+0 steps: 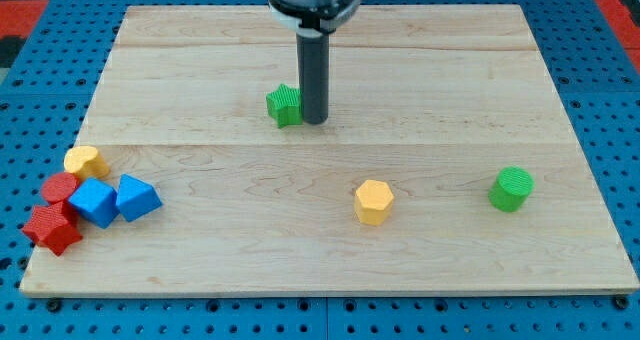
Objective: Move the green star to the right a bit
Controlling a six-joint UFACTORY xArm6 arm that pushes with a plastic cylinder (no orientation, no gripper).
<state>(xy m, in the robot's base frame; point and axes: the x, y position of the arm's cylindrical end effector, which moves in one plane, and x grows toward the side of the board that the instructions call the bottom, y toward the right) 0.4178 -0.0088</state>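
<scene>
the green star point(284, 105) sits on the wooden board point(320, 250) in its upper middle part, and everything else here is placed from it. my tip point(314, 120) stands just on the star's right side, touching it or very nearly so; the rod hides the star's right edge, so contact cannot be told for sure. there are no jaws to open or close: the end is a bare rod and it holds nothing. judged from this, the shift to the right looks not yet done, or hardly begun, since the tip is on the side toward which the star should go; it would likely have to come round to the star's left before pushing. the yellow hexagon block point(373, 201) lies below and to the right of the star, well apart, and the green cylinder point(511, 189) farther right still. far to the star's lower left huddle a yellow block point(86, 162), two blue blocks point(96, 202) and two red blocks point(51, 228).
</scene>
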